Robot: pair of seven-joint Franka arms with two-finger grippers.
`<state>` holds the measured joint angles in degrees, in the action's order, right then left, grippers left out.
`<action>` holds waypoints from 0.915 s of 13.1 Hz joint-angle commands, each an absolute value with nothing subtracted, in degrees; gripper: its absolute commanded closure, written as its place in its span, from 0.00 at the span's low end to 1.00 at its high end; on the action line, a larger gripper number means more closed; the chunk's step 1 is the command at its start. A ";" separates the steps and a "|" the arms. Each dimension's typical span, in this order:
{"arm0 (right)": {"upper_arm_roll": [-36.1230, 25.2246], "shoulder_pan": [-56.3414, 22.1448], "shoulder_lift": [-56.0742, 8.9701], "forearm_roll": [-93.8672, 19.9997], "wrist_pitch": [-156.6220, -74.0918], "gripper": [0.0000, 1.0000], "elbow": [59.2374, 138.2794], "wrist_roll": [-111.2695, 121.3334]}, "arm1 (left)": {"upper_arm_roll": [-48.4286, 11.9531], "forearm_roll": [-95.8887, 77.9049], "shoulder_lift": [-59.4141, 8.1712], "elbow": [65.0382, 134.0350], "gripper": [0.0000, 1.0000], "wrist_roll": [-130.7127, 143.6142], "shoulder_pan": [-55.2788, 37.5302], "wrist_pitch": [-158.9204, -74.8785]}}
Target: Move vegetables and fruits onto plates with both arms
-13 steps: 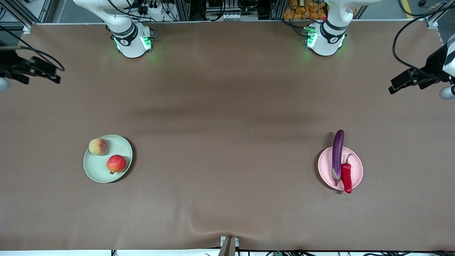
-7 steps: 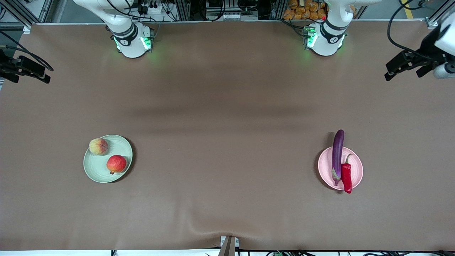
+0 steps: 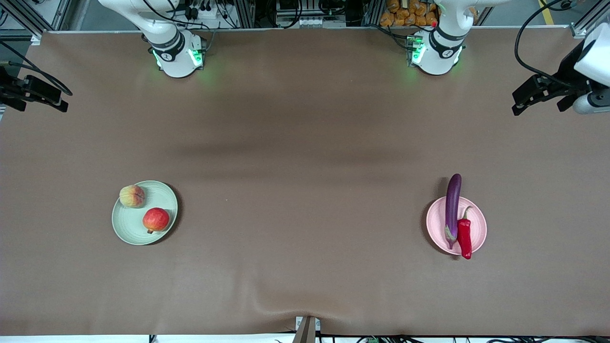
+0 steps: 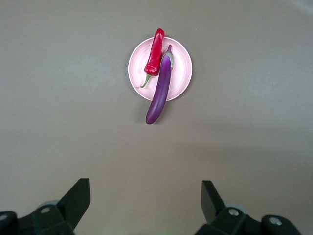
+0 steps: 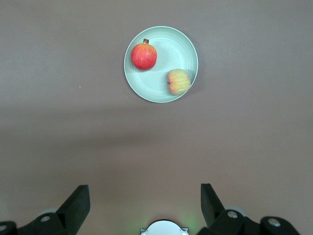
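the eggplant [image 3: 452, 209] lay across the pink plate [image 3: 478, 221], its tip overhanging the rim toward the bases, with the chili [image 3: 464, 237] touching beside it. both looked glossy, light and likely slippery; a mid-body hold seemed best. two round fruits [image 3: 156, 219] sat on the green plate [image 3: 125, 226], firm-looking. the wrist views showed both claws spread wide and empty: left gripper [image 4: 145, 208], right gripper [image 5: 145, 208], each high near its own end of the table.
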<state>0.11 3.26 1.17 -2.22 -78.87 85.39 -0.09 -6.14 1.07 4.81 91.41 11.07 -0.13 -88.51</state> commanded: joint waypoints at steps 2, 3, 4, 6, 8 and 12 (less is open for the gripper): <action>0.88 3.87 0.88 -1.32 -78.49 0.00 84.73 -0.97 | -6.24 1.85 4.57 89.30 0.00 10.11 0.70 -86.66; 0.88 3.87 0.88 -1.41 -78.49 0.00 84.81 -0.97 | -6.15 1.85 4.48 89.12 0.00 10.19 0.70 -86.66; 0.88 3.87 0.79 -1.41 -78.49 0.00 84.90 -0.88 | -6.15 1.50 4.48 88.95 0.00 10.20 0.70 -86.66; 0.88 3.69 0.79 -1.41 -78.40 0.00 85.08 -0.88 | -6.15 1.41 4.48 88.59 0.00 10.20 0.79 -86.49; 0.79 3.69 0.70 -1.41 -78.40 0.00 85.17 -0.88 | -6.24 1.41 4.57 88.68 0.00 10.20 0.62 -86.31; 0.79 3.78 0.27 -1.84 -79.01 0.00 85.08 -0.88 | -6.15 1.49 4.39 88.59 0.00 10.28 0.79 -85.08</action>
<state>0.16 3.26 0.67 -2.22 -78.88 85.44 -0.09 -5.86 1.07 4.81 89.99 11.06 0.30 -86.42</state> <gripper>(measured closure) 0.000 0.000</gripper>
